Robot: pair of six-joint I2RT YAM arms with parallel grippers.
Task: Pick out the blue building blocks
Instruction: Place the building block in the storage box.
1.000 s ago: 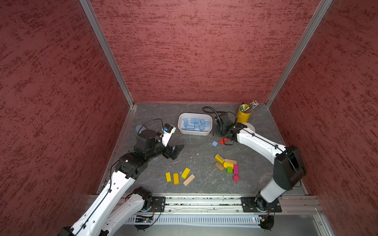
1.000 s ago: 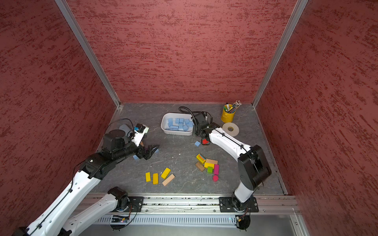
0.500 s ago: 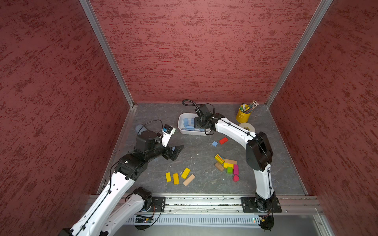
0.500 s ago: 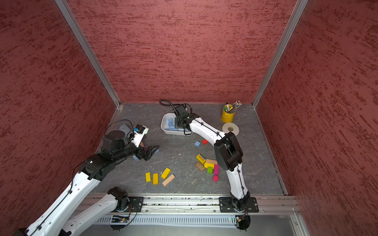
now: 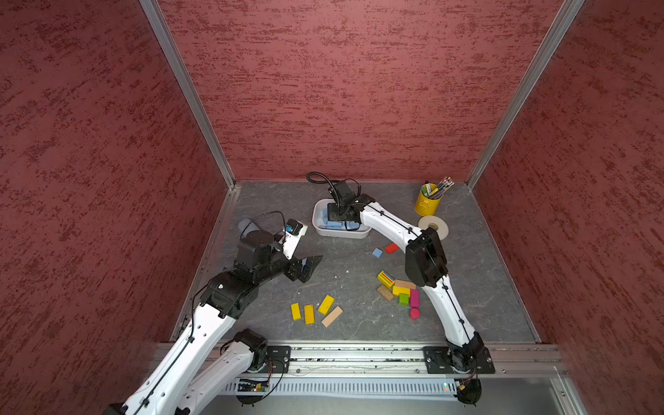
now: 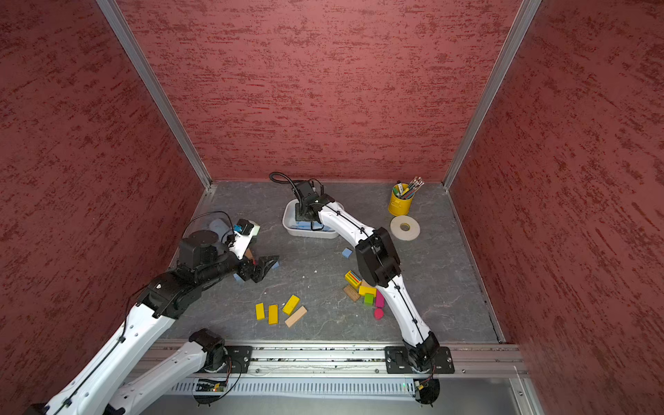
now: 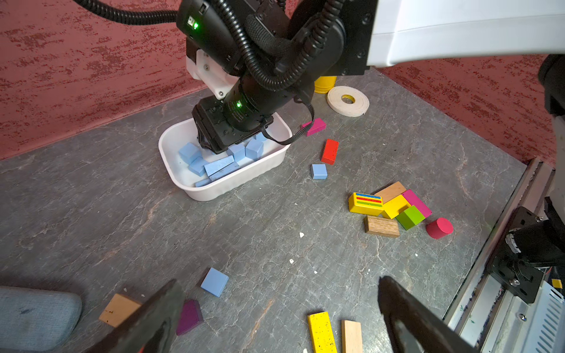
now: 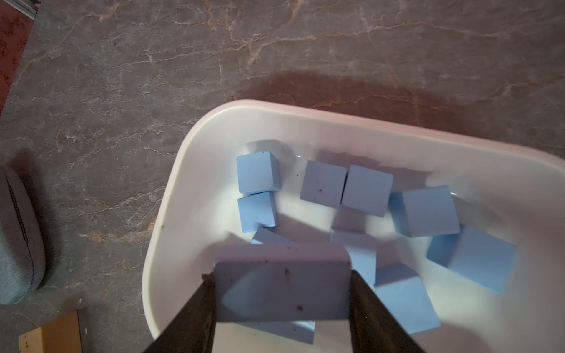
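Since one second before, the right arm had swung from the table beside the red block to a place over the white tray, while the left arm had kept its place. The tray stood near the back wall, as both top views showed. The right gripper hung over the inside of the tray, its jaws about half apart and pressed on two opposite sides of a flat blue brick. The brick was held level above the others, and from the wrist view it was probably not touching them. The left gripper was spread fully with nothing between its fingers, high over the table and well apart from the tray. In the tray lay the other blue blocks, cubes and flat bricks in a loose heap. At least three more lay outside: one blue cube just beside the red block, and two blue blocks near the left gripper.
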